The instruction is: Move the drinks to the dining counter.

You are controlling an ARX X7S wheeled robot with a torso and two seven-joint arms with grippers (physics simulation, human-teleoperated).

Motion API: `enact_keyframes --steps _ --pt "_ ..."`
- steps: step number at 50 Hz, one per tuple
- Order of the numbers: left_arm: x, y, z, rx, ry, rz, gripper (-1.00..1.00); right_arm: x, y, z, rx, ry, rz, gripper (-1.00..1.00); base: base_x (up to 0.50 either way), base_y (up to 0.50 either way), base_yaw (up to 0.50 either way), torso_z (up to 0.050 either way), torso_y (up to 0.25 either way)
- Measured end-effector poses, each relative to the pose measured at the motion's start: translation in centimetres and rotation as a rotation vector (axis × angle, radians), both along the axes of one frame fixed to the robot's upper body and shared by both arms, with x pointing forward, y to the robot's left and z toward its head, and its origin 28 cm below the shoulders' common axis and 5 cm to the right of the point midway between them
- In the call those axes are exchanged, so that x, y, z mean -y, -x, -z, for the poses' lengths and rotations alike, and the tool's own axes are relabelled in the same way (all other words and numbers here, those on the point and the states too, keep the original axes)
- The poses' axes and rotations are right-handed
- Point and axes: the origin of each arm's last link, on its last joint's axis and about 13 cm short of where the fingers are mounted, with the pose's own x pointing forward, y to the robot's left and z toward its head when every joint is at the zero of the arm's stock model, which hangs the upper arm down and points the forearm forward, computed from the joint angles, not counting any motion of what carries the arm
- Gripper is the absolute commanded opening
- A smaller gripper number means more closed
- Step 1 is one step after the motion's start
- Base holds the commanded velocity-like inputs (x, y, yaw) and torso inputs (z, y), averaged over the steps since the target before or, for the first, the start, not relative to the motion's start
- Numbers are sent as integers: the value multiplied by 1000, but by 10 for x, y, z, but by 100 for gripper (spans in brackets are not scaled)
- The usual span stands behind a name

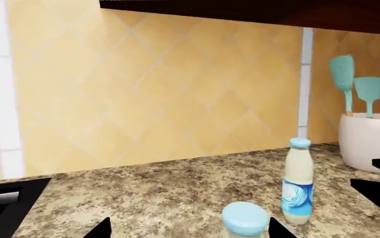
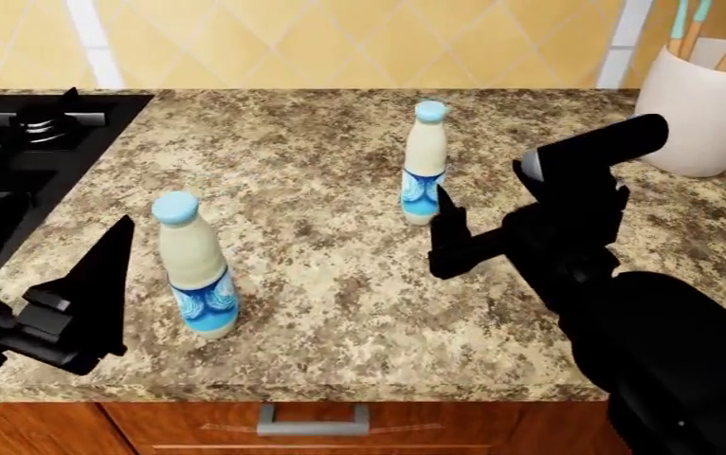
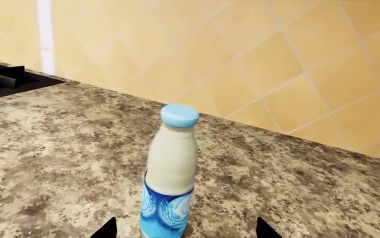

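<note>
Two drinks stand upright on the brown speckled counter (image 2: 337, 284). The near bottle (image 2: 192, 270) is just right of my left gripper (image 2: 117, 284), which is open. In the left wrist view its blue cap (image 1: 245, 218) sits between the spread fingertips, closer to one of them, with my left gripper (image 1: 190, 230) not touching it. The far bottle (image 2: 424, 161) stands just beyond my open right gripper (image 2: 449, 237). In the right wrist view this bottle (image 3: 170, 173) is nearer the left fingertip of my right gripper (image 3: 184, 230), with gaps on both sides. The dining counter is out of view.
A black stove (image 2: 22, 142) fills the counter's left end. A white crock of teal utensils (image 2: 704, 104) stands at the back right, by the yellow tiled wall (image 2: 337, 38). The counter's front edge with a drawer handle (image 2: 313, 417) lies below.
</note>
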Motion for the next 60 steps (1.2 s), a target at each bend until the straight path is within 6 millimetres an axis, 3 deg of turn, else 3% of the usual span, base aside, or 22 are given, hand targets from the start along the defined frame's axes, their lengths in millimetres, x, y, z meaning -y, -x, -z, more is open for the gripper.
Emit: enact_keyframes --steps 20,39,60 --pt "-1 2 8 -35 -42 139 100 -5 -25 5 -58 13 -35 100 0 0 0 0 0" --pt "12 -24 8 -72 -88 228 100 -9 -51 6 -94 19 -73 100 0 0 0 0 0" --pt "14 -42 14 -115 -105 237 100 -6 -55 7 -107 13 -82 100 0 0 0 0 0"
